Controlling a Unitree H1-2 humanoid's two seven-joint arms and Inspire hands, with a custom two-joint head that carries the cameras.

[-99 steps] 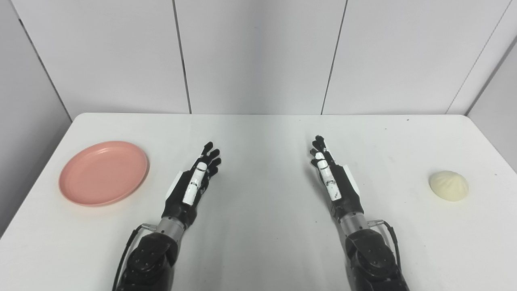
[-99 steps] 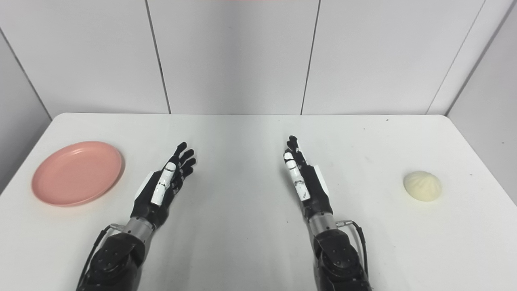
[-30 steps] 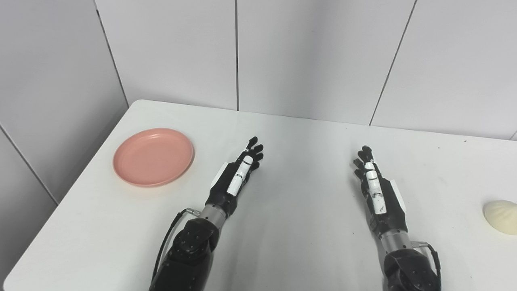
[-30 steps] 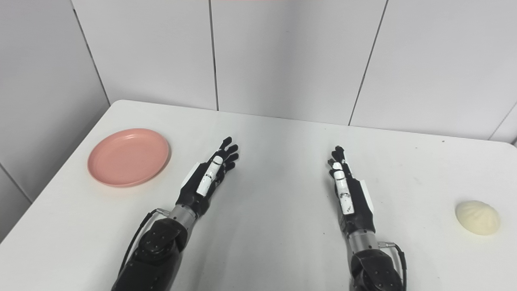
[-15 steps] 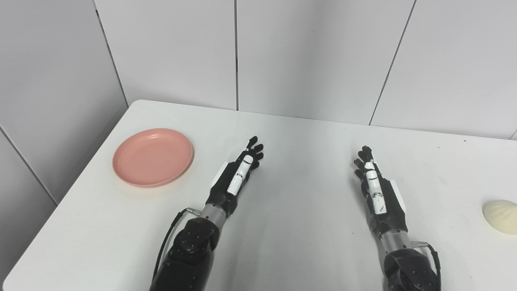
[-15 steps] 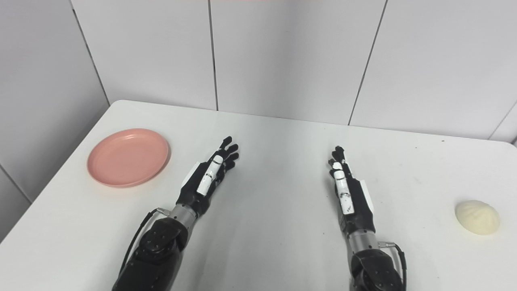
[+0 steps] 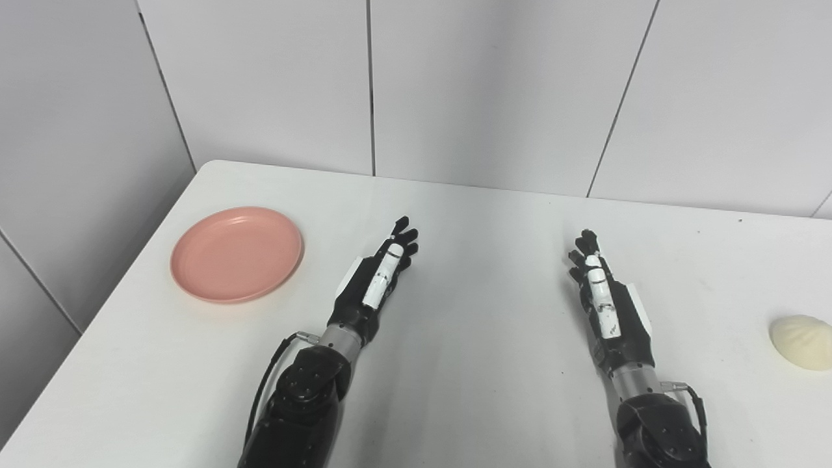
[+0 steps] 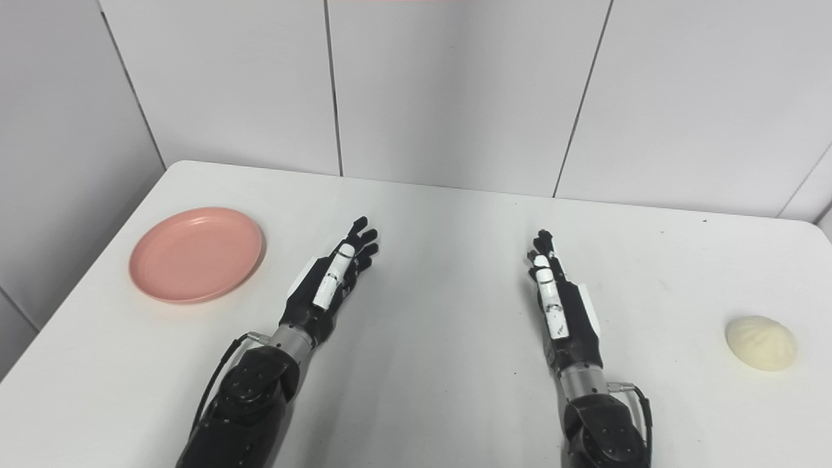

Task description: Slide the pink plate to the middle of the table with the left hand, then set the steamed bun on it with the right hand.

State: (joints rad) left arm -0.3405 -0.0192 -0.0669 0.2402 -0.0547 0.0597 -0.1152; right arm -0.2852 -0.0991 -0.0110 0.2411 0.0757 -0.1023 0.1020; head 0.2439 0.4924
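While the white table (image 7: 468,390) bears the pink plate (image 7: 236,262) at its far left and the steamed bun (image 7: 801,351) at its far right, the left hand (image 7: 377,279) and right hand (image 7: 608,299) lie over its middle, fingers outstretched, empty.

No readable text, labels, brands or nos. are seen anywhere: none on worktop (image 7: 481,364), wall panels etc.
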